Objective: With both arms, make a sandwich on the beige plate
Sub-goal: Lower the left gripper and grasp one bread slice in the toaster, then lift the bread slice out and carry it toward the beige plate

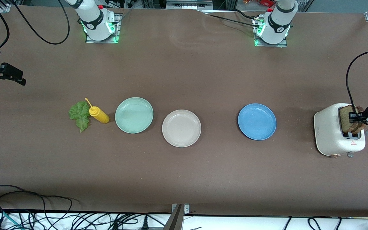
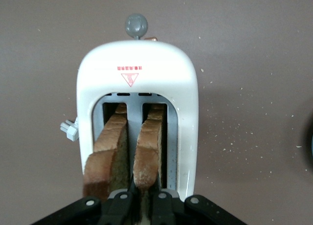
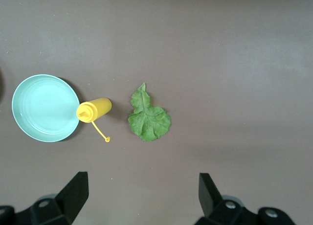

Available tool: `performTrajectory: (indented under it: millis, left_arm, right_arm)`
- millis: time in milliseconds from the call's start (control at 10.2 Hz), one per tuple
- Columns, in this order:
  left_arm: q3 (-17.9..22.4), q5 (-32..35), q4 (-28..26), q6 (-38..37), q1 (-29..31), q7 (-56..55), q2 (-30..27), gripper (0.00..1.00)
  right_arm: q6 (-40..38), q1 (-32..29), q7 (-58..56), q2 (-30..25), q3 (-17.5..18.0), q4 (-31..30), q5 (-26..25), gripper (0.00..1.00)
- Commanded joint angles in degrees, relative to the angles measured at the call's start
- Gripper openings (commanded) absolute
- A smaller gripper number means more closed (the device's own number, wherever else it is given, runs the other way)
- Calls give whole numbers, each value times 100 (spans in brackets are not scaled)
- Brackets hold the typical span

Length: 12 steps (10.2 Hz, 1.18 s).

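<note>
Nearest the front table edge, the round matte beige plate [image 1: 181,128] is lying bare. At the left arm's end, the left gripper [image 1: 356,117] is clamping one brown bread slice [image 2: 149,151] in the white toaster [image 1: 334,131]; lifting straight up comes next. Above the green lettuce leaf [image 3: 148,116], the right gripper [image 3: 142,193] is waiting wide open, empty.

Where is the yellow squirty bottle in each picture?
Front view: the yellow bottle lies on its side between the lettuce leaf and the mint green plate.
Left wrist view: not in it.
Right wrist view: the yellow bottle lies between the mint green plate and the lettuce leaf.
Shared landmark: the mint green plate.
</note>
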Motion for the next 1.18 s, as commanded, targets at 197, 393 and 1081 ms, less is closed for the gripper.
performTrajectory:
  millis: [197,393,1081]
  left_arm:
    - [-73,203,1173,-1261,-242,100,-74,0]
    - [-160,194,1568,-1683,-364,135,-31,0]
    - [-600,-1595,2002,-2433,-672,346,22,0]
  right_arm:
    - [-64,16,34,-12,0,28,26,100]
    - [-64,16,34,-12,0,28,26,100]
    - [-64,7,25,-12,-9,28,26,100]
